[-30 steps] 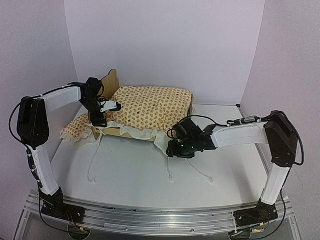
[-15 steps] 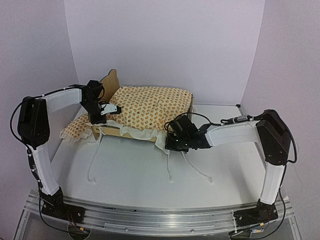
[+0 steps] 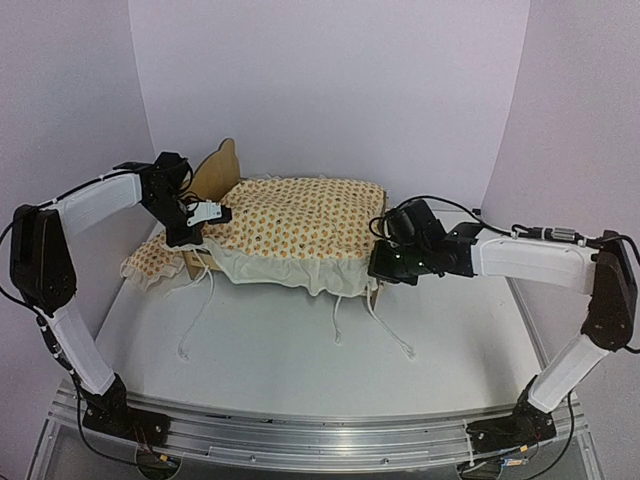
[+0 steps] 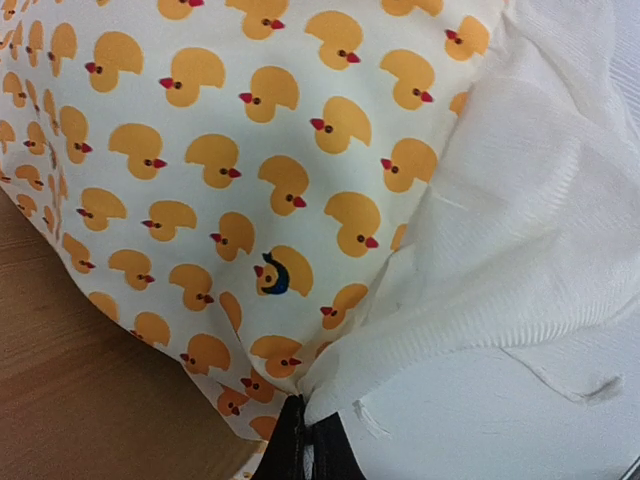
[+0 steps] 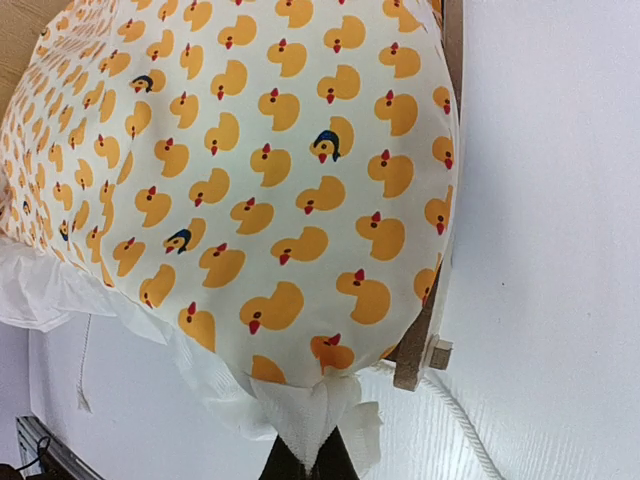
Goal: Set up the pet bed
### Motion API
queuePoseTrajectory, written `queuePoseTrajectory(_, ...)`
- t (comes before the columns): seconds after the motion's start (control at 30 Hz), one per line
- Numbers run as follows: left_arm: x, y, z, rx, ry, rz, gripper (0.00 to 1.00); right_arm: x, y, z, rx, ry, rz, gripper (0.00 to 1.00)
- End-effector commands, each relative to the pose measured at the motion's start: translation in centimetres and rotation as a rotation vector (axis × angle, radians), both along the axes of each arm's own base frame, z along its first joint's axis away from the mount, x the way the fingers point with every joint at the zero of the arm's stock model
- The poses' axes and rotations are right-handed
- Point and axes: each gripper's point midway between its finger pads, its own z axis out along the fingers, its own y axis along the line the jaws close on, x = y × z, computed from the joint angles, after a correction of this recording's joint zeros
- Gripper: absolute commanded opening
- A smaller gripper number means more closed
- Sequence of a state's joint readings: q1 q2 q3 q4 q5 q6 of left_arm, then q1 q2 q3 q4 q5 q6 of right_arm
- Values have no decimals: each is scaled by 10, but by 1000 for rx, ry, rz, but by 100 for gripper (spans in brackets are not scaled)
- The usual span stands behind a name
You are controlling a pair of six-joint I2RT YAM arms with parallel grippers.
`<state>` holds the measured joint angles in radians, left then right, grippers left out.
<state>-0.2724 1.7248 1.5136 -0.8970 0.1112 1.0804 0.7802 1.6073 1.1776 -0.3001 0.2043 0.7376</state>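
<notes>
The pet bed [image 3: 215,173] stands at the back left, its plywood headboard rising behind the duck-print mattress cushion [image 3: 295,222] that covers the frame. My left gripper [image 3: 188,238] is shut on the cushion's white ruffle at the near headboard corner; the left wrist view shows the fingertips [image 4: 290,450] pinching the ruffle [image 4: 500,250] beside bare wood [image 4: 80,400]. At the near foot corner my right gripper [image 3: 375,268] is shut on the cushion too, the fingertips [image 5: 285,468] clamping the ruffle [image 5: 310,415] next to the footboard edge [image 5: 425,330].
A small ruffled pillow [image 3: 150,262] lies on the table left of the bed. White tie cords [image 3: 337,322] trail from the cushion onto the table in front. Walls close in behind and on both sides.
Both grippers have shut on the cushion's near corners. The right arm has swung right toward the footboard and the left has risen, stretching the cushion flatter over the frame.
</notes>
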Motion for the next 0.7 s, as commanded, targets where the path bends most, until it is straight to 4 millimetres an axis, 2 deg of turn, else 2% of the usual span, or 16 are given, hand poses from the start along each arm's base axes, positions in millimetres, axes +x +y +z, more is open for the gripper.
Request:
queuePoseTrajectory(0.0, -42, 3, -16, -18, 124, -32, 0, -11, 6, -22, -15, 98, 55, 0)
queuePoseTrajectory(0.13, -50, 6, -47, -6, 158, -20, 0, -15, 3, -45, -49, 164, 40, 0)
queuePoseTrajectory(0.23, -52, 11, -64, 23, 171, -8, 0, -24, -1, -50, -49, 193, 42, 0)
queuePoseTrajectory(0.27, -49, 12, -65, 25, 160, 2, 5, -26, 0, -48, -38, 196, 59, 2)
queuePoseTrajectory(0.3, -45, 11, -62, 17, 146, 10, 20, -29, 3, -43, -27, 196, 84, 10)
queuePoseTrajectory(0.33, -41, 9, -55, 2, 129, 16, 36, -30, 6, -36, -19, 191, 109, 18)
queuePoseTrajectory(0.37, -38, 6, -48, -16, 115, 19, 48, -31, 9, -25, -7, 181, 132, 25)
queuePoseTrajectory(0.47, -28, -4, -17, -84, 76, 39, 69, -31, 16, 20, 45, 108, 190, 43)
queuePoseTrajectory(0.53, -24, -9, 6, -123, 61, 48, 77, -30, 20, 54, 91, 63, 233, 52)
queuePoseTrajectory(0.6, -30, -21, 33, -197, 86, 34, 79, -28, 16, 75, 101, 48, 248, 57)
queuePoseTrajectory(0.67, -42, -37, 67, -300, 131, -1, 81, -16, 5, 89, 99, 30, 212, 61)
